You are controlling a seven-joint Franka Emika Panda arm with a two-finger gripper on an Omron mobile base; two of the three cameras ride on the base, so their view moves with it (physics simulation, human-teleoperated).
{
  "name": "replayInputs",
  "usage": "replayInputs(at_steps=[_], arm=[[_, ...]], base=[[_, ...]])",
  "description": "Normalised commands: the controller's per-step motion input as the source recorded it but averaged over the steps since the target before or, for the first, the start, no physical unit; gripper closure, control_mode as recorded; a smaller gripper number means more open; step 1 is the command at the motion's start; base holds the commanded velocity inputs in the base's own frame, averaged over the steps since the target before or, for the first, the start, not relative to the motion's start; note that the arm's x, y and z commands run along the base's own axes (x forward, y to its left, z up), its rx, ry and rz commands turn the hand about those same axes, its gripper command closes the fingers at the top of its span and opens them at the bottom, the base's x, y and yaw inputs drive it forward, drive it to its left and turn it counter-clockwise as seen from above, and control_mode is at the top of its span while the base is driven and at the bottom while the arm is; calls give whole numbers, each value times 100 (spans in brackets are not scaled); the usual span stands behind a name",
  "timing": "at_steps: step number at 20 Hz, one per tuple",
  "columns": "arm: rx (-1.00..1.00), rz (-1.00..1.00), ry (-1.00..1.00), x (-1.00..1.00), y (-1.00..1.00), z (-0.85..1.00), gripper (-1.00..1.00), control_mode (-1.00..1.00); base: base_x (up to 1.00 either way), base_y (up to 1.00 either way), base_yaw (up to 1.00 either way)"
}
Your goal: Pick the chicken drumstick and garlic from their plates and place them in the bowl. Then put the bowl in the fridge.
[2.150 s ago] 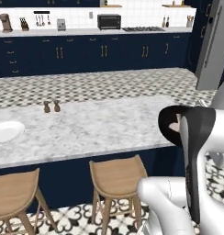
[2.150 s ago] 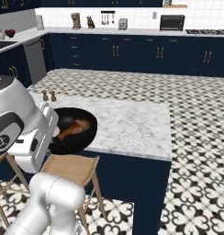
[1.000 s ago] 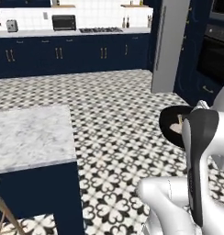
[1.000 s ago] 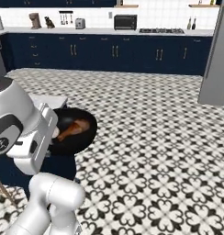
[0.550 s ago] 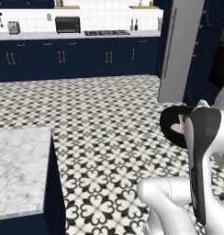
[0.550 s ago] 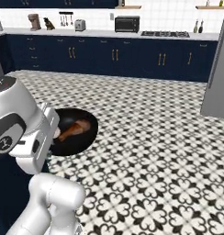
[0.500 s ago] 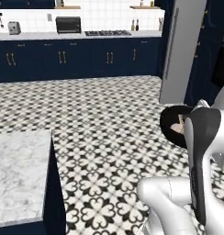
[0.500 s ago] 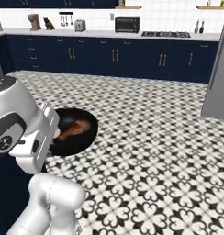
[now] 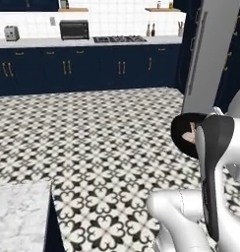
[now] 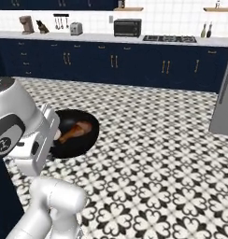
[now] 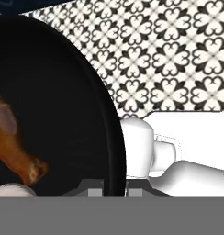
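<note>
**Black bowl carried over the patterned floor, fridge ahead to the right**

The black-and-white flower-patterned tile floor (image 9: 102,147) lies wide and bare between the robot and the far row of navy cabinets with brass handles (image 10: 111,63). On that far worktop (image 9: 92,42) stand a dark microwave (image 9: 74,29), a toaster (image 9: 11,33) and a gas hob (image 9: 119,38). A corner of the marble island worktop (image 9: 18,216) shows at the lower left of the left base view.

The tall grey stainless-steel fridge (image 9: 210,54) stands at the right with its door shut, its long bar handle on the left edge. Nothing stands on the floor before it.

The round black shallow bowl (image 10: 74,133) is held off the floor beside the white arm. In it lies the reddish-brown chicken drumstick (image 10: 74,131), bone end toward the arm, and the pale garlic bulb (image 9: 192,135) near the rim.

In the hand view the jaws (image 11: 109,186) sit at the bowl's rim, clenched on it.
</note>
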Motion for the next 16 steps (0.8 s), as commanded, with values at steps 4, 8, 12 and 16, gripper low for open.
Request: replayInputs(at_steps=[4, 8, 12, 16], arm=[[0, 0, 0, 0, 0, 0, 100, 100], [0, 0, 0, 0, 0, 0, 100, 100], [0, 0, 0, 0, 0, 0, 100, 100], [0, 0, 0, 0, 0, 0, 100, 100]], base=[[100, 0, 0], [100, 0, 0], [100, 0, 0], [100, 0, 1]])
